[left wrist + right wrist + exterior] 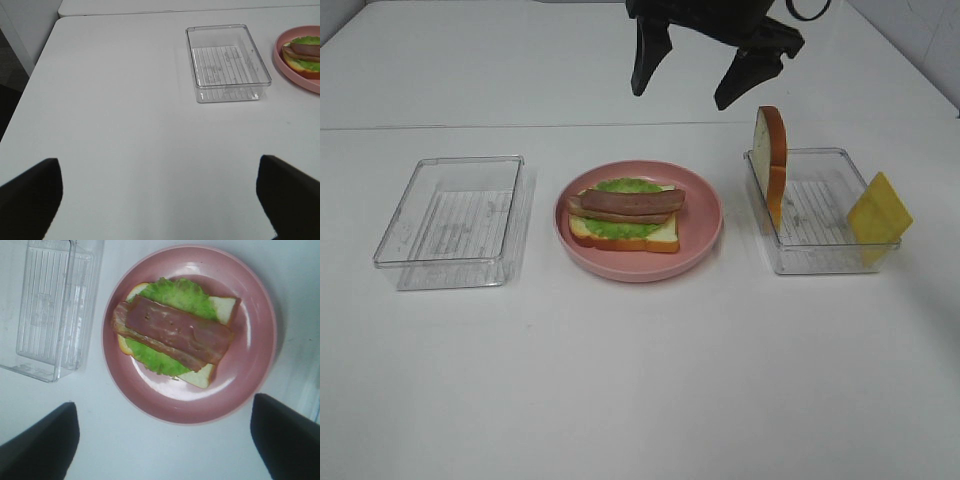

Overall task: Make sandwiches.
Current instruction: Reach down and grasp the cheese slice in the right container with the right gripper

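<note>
On the matte white table (640, 380), the bare left tray (445, 225) and stocked right tray (815, 215), both clear ribbed plastic, flank a glossy round pink plate (700, 245). The right gripper (685, 92) hangs above the plate, fingers spread, holding nothing — the left gripper (157, 160), likewise splayed, waits well apart. On the plate lies the half-built sandwich (625, 205): crusted bread, ruffled lettuce, flat bacon. In the right tray stand the upright bread slice (772, 150) and thin yellow cheese square (880, 215) — cheese likely next, pinched by its raised edge.
</note>
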You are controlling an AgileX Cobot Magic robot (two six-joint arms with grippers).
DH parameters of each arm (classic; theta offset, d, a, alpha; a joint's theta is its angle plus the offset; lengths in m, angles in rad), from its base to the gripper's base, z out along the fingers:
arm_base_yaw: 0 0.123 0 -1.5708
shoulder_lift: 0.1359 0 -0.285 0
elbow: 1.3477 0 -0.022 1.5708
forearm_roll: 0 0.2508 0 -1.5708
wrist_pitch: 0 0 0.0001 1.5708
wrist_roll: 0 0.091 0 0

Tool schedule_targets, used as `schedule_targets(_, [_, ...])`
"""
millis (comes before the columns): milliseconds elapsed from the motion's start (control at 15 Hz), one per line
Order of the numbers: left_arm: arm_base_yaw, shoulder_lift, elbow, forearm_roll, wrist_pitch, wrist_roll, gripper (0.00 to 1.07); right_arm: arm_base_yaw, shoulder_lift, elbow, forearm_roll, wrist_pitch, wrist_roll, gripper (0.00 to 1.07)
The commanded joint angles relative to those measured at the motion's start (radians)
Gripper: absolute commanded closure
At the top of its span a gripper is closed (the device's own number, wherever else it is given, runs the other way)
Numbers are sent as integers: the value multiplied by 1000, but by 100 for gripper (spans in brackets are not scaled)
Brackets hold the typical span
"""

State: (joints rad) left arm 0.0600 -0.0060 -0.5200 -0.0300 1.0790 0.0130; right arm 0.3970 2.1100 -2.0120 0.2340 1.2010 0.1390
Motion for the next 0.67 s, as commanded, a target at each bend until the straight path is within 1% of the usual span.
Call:
schedule_targets(67, [4,-14,3,5,-4,1,9,-3,-48,-3,-92,97,20,18])
schedule_targets(200, [4,-14,3,5,-4,1,9,-5,-87,-2,-209,128,54,18])
schedule_targets(467, [4,-14,3,5,-4,1,9,-20,-132,10,-253,128,66,18])
schedule_targets(533, [4,-14,3,5,-4,1,9,-47,-151,43,-243,128,67,18])
schedule_targets(600, [4,-14,3,6,-4,1,9,-88,-172,97,-234,128,67,18])
schedule_targets(667, [4,-14,3,6,-4,1,9,-160,-204,189,-239,128,66,18])
